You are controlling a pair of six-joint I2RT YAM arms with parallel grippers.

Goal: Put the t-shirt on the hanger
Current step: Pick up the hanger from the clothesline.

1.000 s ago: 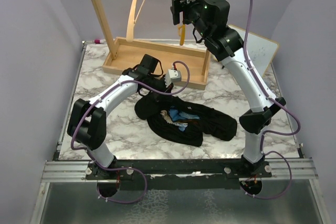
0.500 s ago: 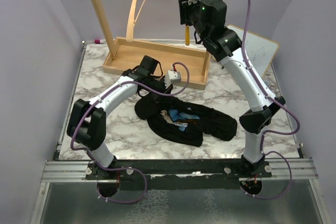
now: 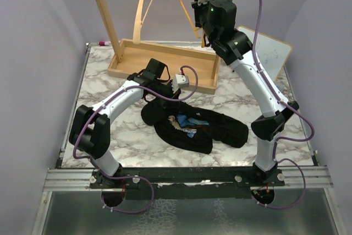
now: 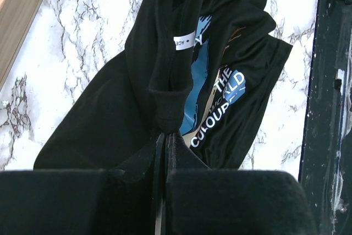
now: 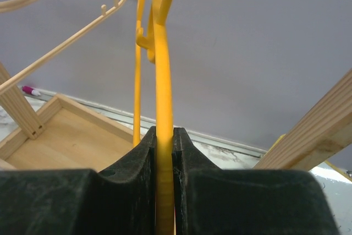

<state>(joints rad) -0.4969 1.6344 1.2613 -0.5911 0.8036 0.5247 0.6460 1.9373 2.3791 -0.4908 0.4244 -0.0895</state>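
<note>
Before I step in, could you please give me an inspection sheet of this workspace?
Surface: marble-patterned table, carrying the t-shirt and the rack.
Job's things: black t-shirt crumpled on the table; yellow hanger held up by the rack.
Clutter: pale wooden hanger, wooden rack with tray base, pink-capped marker, white board.
Grippers: left gripper, fingers shut on a t-shirt fold; right gripper, fingers shut on the hanger.
Cables: purple cables run along both arms.
Surroundings: plain walls; metal rail at the near edge.
</note>
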